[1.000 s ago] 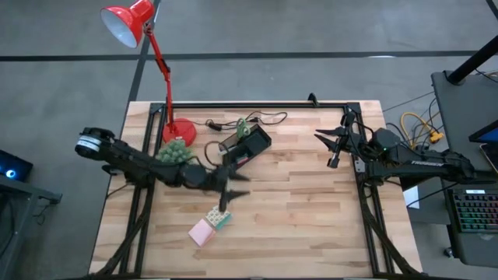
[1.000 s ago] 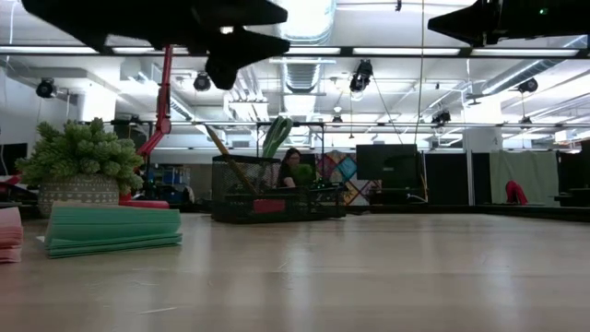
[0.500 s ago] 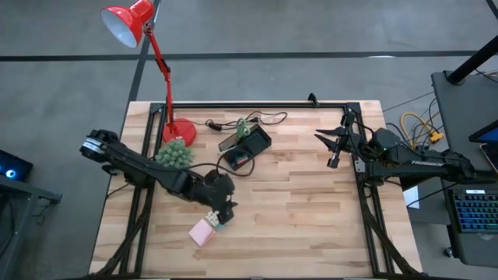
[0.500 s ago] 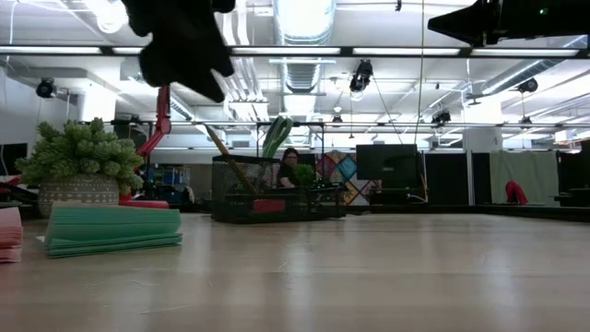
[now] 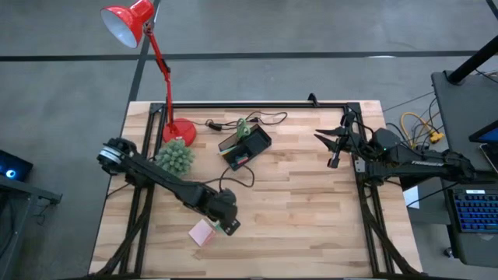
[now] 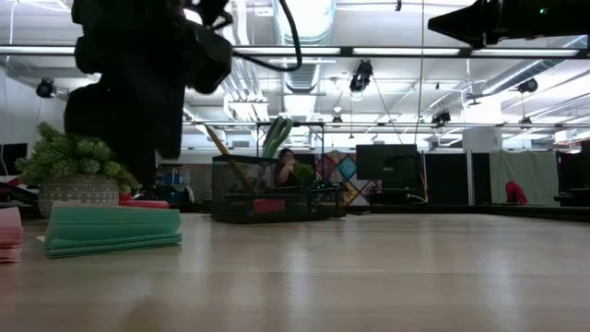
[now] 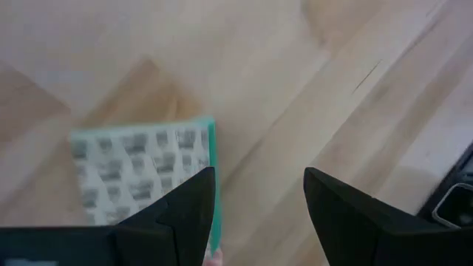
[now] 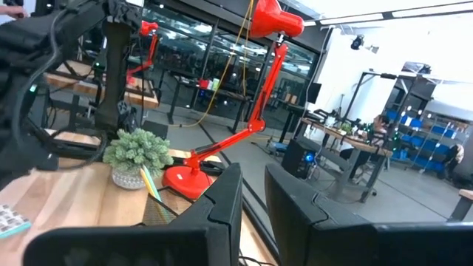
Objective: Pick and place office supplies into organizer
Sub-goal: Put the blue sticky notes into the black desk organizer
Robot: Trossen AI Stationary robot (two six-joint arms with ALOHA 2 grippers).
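Note:
My left gripper (image 5: 228, 224) points down at the table near its near edge, beside the pink sticky-note pad (image 5: 201, 232). It is open (image 7: 259, 177). One finger stands over the green edge of the green-white patterned block (image 7: 140, 174) and the other over bare wood. In the low view the block (image 6: 112, 229) lies flat, with the arm's dark bulk just above it. The black organizer (image 5: 247, 146) sits farther back, with supplies sticking out of it (image 6: 277, 189). My right gripper (image 5: 333, 149) waits high by the right edge, with a narrow gap between its fingers (image 8: 253, 177).
A potted plant (image 5: 176, 155) and the red lamp's base (image 5: 179, 129) stand at the far left, and a black cable (image 5: 233, 123) lies behind the organizer. Bare wood stretches across the table's middle and right (image 5: 311, 210).
My left gripper has moved from just in front of the organizer toward the near edge, over the patterned block. In the low view it has come down from the top of the picture to just above the block. The block, the pad and the right arm have stayed put.

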